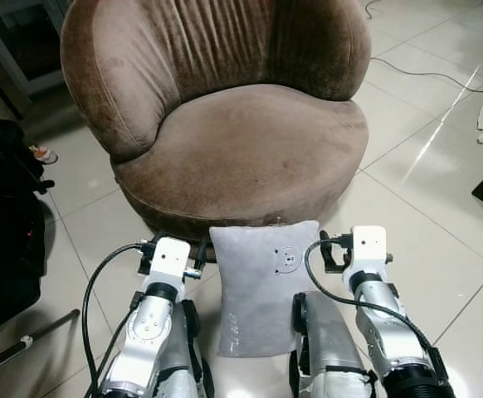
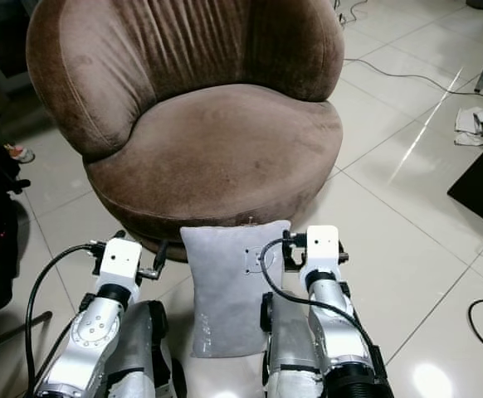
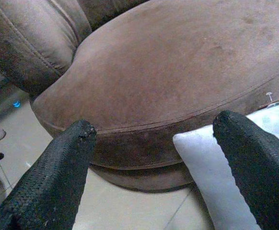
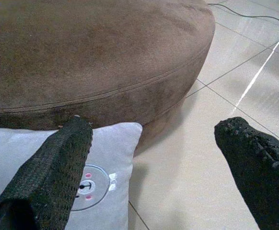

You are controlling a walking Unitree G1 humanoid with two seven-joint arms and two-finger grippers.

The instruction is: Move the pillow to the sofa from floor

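I have the flat grey fabric pillow with a small round bear face stitched on it [image 1: 262, 286] lying on the pale tiled floor [image 1: 424, 215], its top edge tucked against the base of the round brown suede sofa [image 1: 241, 157]. The seat above it looks bare and ready.

My left hand [image 3: 154, 158] sits just beside the pillow's upper left corner, fingers [image 3: 53, 177] spread apart, one of them over the corner. My right hand [image 4: 163, 163] is at the upper right corner, also spread wide — one finger over the fabric near the bear face, the other out over bare tile. Neither is gripping anything yet.

To do this well, I'd bring both hands down so each straddles a top corner's edge, then close on a good fold of cloth rather than a thin pinch — soft stuffing slips. I'd lift both sides evenly so the pillow doesn't swing or sag, clear the seat's front rim, and set it well back on the cushion. The main risk, I judge, is snagging the pillow under the sofa's rim.
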